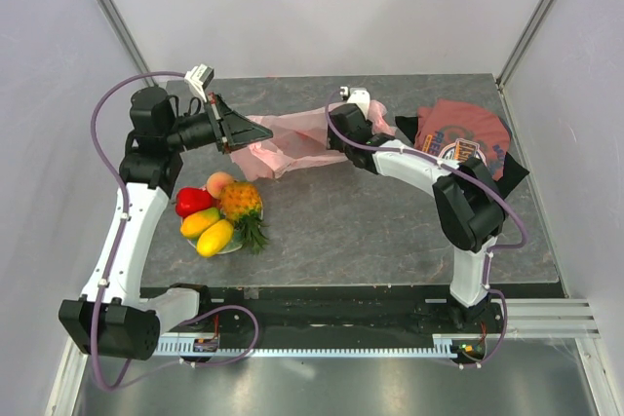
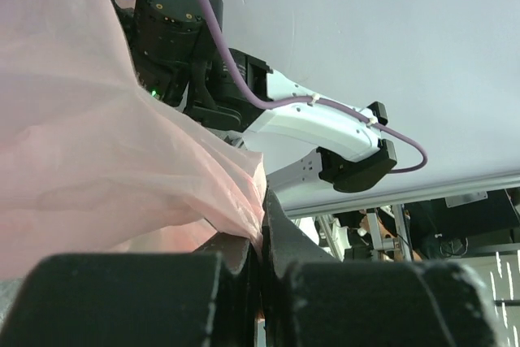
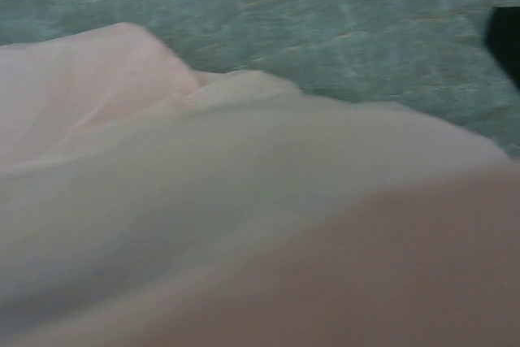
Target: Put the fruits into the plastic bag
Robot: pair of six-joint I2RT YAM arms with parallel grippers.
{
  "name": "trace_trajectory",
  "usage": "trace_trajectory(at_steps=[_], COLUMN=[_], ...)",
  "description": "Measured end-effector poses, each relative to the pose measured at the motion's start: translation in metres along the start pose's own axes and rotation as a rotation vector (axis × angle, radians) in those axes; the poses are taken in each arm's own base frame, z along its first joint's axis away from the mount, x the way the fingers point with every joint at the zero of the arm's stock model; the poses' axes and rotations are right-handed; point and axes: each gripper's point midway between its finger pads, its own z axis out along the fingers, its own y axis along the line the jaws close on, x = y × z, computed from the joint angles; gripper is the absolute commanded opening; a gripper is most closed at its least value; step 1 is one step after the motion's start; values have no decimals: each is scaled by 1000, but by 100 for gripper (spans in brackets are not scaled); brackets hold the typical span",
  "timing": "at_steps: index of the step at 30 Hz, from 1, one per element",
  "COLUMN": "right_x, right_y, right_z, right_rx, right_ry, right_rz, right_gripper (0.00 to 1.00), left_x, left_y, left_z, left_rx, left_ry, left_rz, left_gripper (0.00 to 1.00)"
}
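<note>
Since none of the fruits [image 1: 222,211] had gone in, the plastic bag [image 1: 292,148] lay limp across the far part of the table [image 1: 370,216], drawn out between the two arms, which I took for an effort to get its mouth open. The left hand [image 1: 244,135] was pressed together on the bag's left edge, a fold of pink film nipped between its fingers, probably to hold one lip up. The right hand [image 1: 343,126] sat at the bag's other end, low over the film; its fingers were hidden, so I could not tell whether it gripped anything. The fruits waited heaped on a plate [image 1: 234,247] beside the left arm, near the bag but apart from it. A red T-shirt [image 1: 466,132] lay beyond the right arm.
</note>
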Motion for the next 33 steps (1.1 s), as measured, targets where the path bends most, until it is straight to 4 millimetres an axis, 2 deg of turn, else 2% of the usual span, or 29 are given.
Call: trace_trajectory(at_steps=[3,9,12,13,14,15,22,23,30,33], right_x=[1,10,14,15,17,17,24,25,19,11], right_y=[-23,-34,-36,-36,-36,-35,-21,-18,0,11], right_z=[3,1,-1,-1,-1,-2,-3,-3,-10,-20], right_rx=[72,118,123,124,121,116,25,6,-96,-170], right_ry=[10,41,58,63,69,73,111,118,119,96], right_rz=[-23,-61,-74,-78,-81,-83,-106,-106,-101,-87], right_gripper=[40,49,59,74,81,85,92,97,98,97], left_x=[-2,-6,-7,-6,-6,-5,-4,-4,-4,-4], left_y=[2,16,26,31,36,41,62,65,73,74], left_z=[2,5,6,7,7,8,10,10,12,12], left_rx=[0,-27,-58,-70,-85,-99,-165,-172,-188,-192], left_ry=[2,-3,-13,-15,-16,-16,-16,-16,-9,-10], left_rz=[-5,-31,-28,-28,-31,-35,-39,-40,-49,-50], left_gripper=[1,2,2,1,2,2,2,2,2,2])
